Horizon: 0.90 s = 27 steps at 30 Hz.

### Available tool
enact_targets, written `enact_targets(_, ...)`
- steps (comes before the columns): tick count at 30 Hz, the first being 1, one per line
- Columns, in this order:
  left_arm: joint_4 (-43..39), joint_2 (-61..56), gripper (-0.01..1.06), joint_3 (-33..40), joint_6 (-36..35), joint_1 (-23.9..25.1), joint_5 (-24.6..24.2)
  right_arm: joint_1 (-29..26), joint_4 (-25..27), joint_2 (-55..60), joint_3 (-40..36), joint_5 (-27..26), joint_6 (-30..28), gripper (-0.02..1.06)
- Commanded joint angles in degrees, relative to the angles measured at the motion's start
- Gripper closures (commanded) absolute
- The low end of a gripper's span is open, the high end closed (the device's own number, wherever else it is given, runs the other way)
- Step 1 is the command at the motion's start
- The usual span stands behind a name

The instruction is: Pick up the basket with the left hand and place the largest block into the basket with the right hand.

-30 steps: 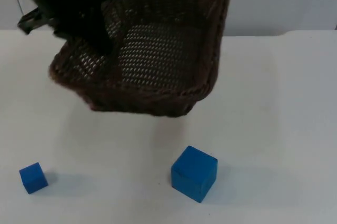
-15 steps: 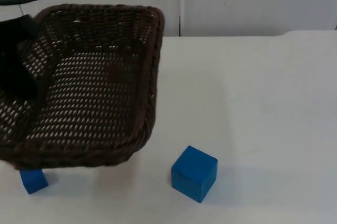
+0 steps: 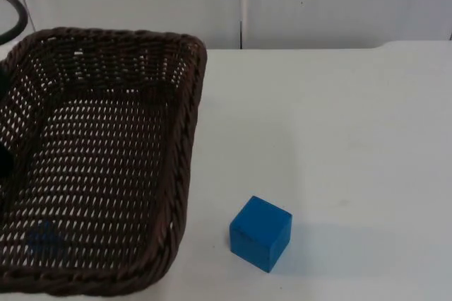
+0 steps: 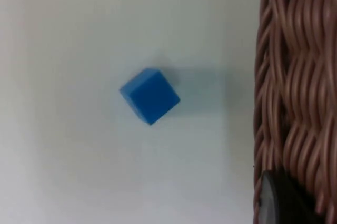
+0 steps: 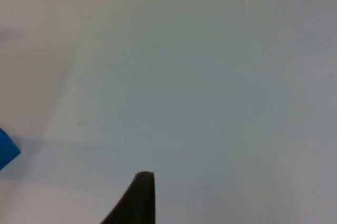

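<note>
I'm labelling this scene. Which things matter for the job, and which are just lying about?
Job: basket, held at its rim by the left hand; large blue block on the table; right hand waiting above the table.
Lying about: small blue block beneath the basket.

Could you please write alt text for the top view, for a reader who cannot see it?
A dark brown wicker basket is held above the white table, a small blue block visible through its weave. A larger blue block sits on the table beside it.
</note>
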<state>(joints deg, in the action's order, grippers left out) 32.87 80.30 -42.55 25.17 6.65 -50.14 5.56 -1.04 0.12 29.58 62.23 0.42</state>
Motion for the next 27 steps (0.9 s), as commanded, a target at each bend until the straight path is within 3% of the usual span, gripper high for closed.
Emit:
enact_targets(1,0.8,-0.8,1.05,0.7,1.0,0.2,-0.4,-0.2,-0.3,-0.1,0.0,-0.4,0.0,-0.01)
enact_targets(27,1.2,-0.8,1.05,2.2,1.8,0.2,1.8,-0.2,-0.3,-0.1,0.0,-0.4,0.0,-0.01)
